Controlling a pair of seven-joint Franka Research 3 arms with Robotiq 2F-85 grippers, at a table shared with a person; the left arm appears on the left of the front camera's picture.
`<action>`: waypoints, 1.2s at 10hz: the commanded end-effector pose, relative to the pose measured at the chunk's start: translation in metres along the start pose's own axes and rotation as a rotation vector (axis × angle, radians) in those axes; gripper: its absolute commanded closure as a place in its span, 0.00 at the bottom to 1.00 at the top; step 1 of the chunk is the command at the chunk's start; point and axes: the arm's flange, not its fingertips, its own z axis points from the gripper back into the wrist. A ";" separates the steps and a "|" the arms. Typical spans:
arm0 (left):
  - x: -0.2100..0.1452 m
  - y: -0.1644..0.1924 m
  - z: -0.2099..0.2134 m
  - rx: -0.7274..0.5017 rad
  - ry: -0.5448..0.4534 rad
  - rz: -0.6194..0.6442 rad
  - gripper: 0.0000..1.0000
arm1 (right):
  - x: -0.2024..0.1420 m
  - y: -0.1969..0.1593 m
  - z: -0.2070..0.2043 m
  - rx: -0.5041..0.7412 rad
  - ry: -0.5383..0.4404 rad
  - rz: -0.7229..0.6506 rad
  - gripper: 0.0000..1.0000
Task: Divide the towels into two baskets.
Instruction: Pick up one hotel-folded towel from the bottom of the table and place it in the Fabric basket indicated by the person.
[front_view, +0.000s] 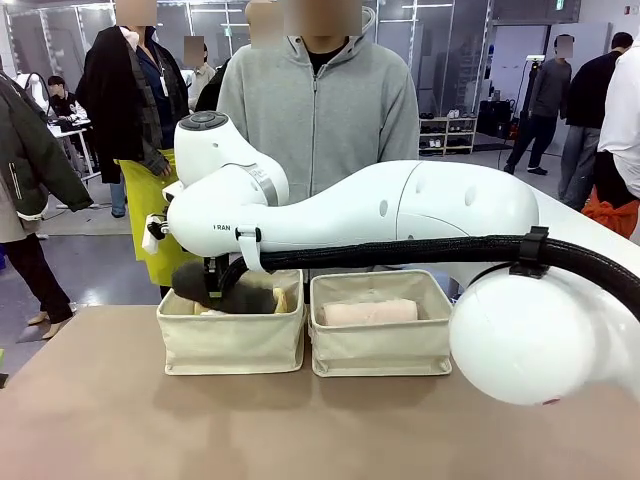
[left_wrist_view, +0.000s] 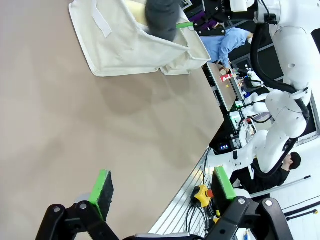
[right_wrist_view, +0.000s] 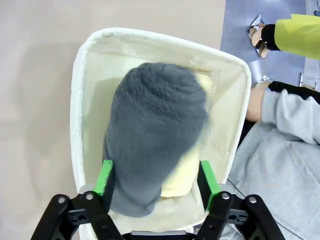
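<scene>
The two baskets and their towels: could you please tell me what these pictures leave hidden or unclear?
- White towel: not made out; in the front view the right basket shows a pink towel and its wall hides anything deeper.
- Yellow towel: largely covered by the dark grey towel in the right wrist view.
- Right gripper: whether its fingers touch the grey towel is unclear.

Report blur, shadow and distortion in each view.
Front view: the right arm looms large and near, blocking much of the scene; soft, even light. Right wrist view: the dark grey towel is smeared at its lower edge, between the right tool's green pads. Left wrist view: wide-angle, rolled sideways; faint soft shadows on the table.
</scene>
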 end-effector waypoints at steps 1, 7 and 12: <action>-0.003 -0.004 0.004 -0.011 0.002 -0.006 0.00 | 0.014 -0.008 0.002 -0.011 0.024 -0.006 0.00; -0.003 -0.004 0.004 -0.011 0.002 -0.006 0.00 | 0.001 0.000 0.002 0.001 0.004 0.000 0.00; -0.003 -0.004 0.004 -0.011 0.002 -0.006 0.00 | 0.001 0.000 0.002 0.001 0.004 0.000 0.00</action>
